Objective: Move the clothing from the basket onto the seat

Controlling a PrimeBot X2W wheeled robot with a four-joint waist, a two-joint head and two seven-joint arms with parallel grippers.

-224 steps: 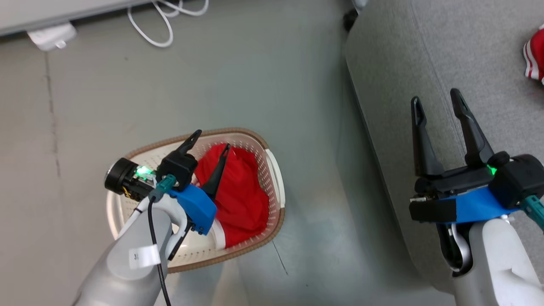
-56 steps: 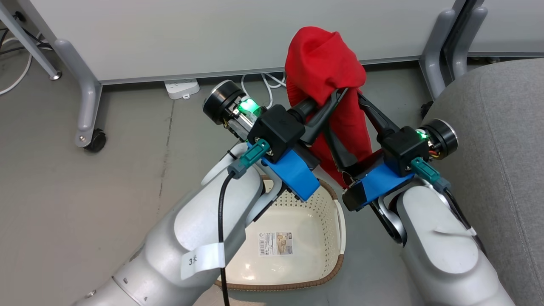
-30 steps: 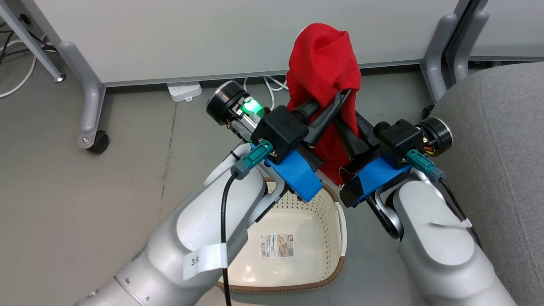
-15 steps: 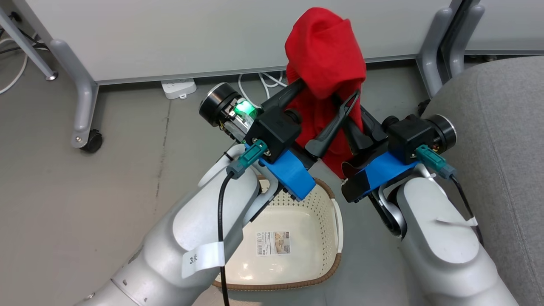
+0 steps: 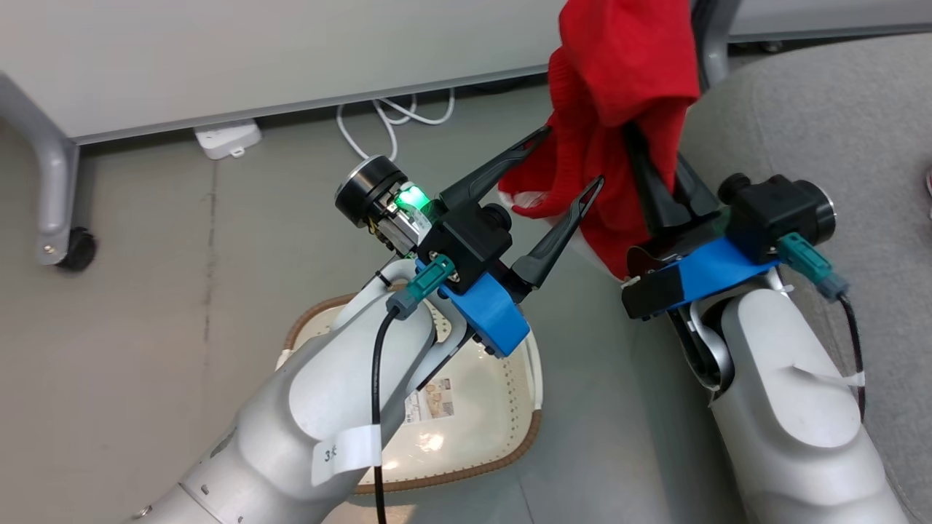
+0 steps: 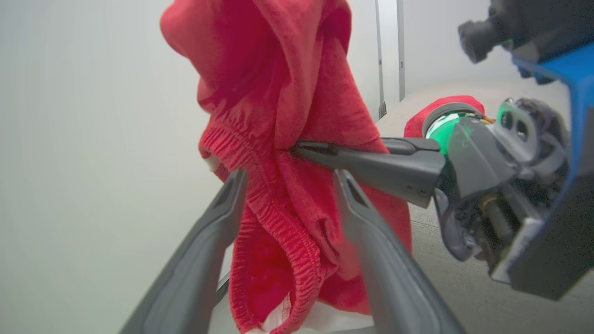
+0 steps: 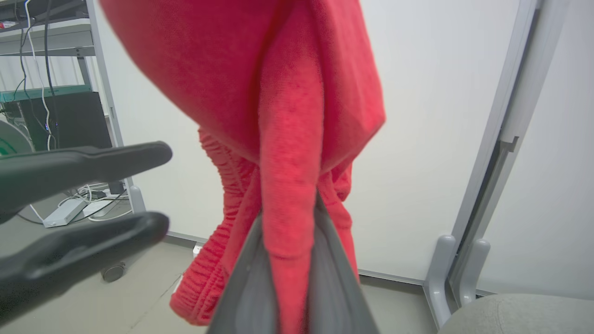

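Clothing (image 5: 619, 65): held aloft, well clear of the basket (image 5: 466, 473), higher than its rim and off toward its seat side. A ribbed waistband and a patch of white lining are seen at the lower folds.
Right gripper (image 5: 644, 149): closed tight on a fold of the clothing, with the fabric draped over its fingers (image 7: 241, 278). The garment is carried by it.
Left gripper (image 5: 572, 156): spread wide. The hanging fabric is flanked by its fingers (image 6: 209, 241) and nothing is pinched. Whether cloth and fingers touch cannot be settled.
Basket: set on the floor (image 5: 145, 255), partly covered by the left forearm. A printed label (image 5: 431, 404) is exposed on its bottom.
Seat (image 5: 837, 124): to the right of the basket and apart from it. The clothing is not yet laid on it.
Background: a white panel (image 5: 218, 51) and a white cable (image 5: 378, 120) are noted beyond the basket.
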